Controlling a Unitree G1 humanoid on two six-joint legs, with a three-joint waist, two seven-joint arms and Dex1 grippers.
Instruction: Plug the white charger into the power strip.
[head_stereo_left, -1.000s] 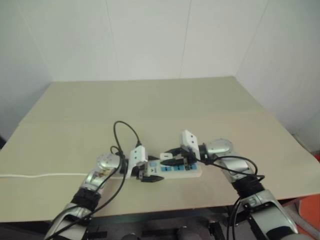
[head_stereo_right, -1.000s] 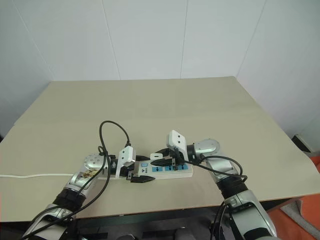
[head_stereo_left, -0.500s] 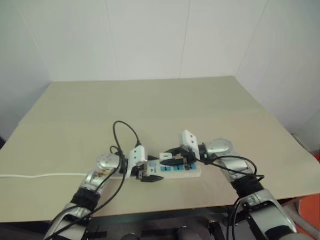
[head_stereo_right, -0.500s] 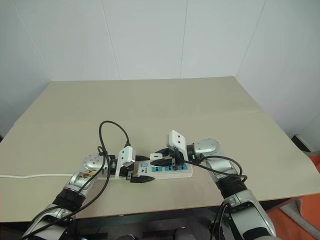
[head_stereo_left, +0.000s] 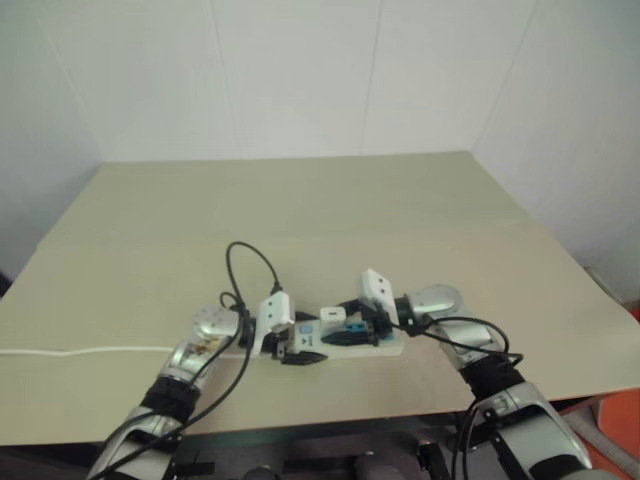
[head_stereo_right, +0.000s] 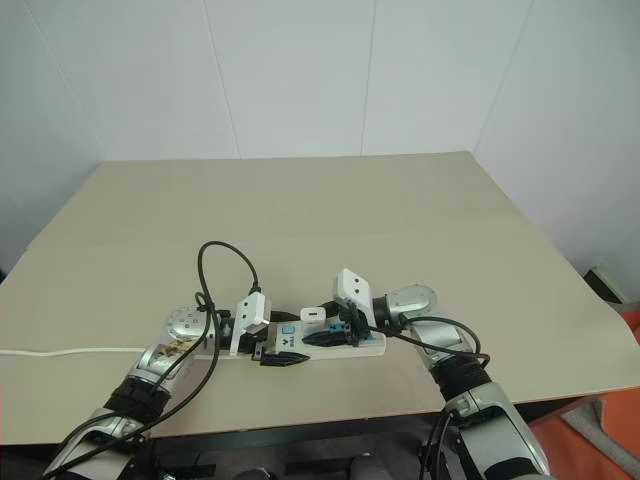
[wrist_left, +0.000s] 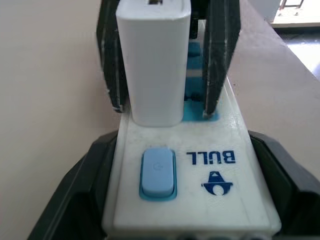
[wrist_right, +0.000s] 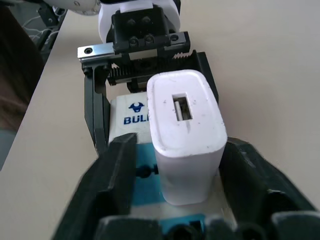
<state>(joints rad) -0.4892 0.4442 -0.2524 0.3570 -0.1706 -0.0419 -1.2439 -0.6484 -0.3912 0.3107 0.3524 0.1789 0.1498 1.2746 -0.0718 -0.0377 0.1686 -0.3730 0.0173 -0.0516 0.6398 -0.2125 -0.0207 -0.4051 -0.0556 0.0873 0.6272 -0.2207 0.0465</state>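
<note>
Tan table (head_stereo_right: 300, 210), charger (head_stereo_right: 312, 317) seated in strip (head_stereo_right: 372, 345), right tool (head_stereo_right: 325, 328) newly released, left tool (head_stereo_right: 283, 352) clenching strip

Both arms reach inward, the left claw (head_stereo_left: 303, 356) clamped on the strip, the right claw (head_stereo_left: 340, 327) with fingers parted.

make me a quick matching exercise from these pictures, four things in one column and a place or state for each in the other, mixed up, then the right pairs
1. white charger
2. power strip
3. left gripper
4. right gripper

A. clamped on the switch end of the strip
B. fingers apart on either side of the charger
C. standing upright in a blue socket
D. lying flat on the table

Pairs: 1-C, 2-D, 3-A, 4-B
</note>
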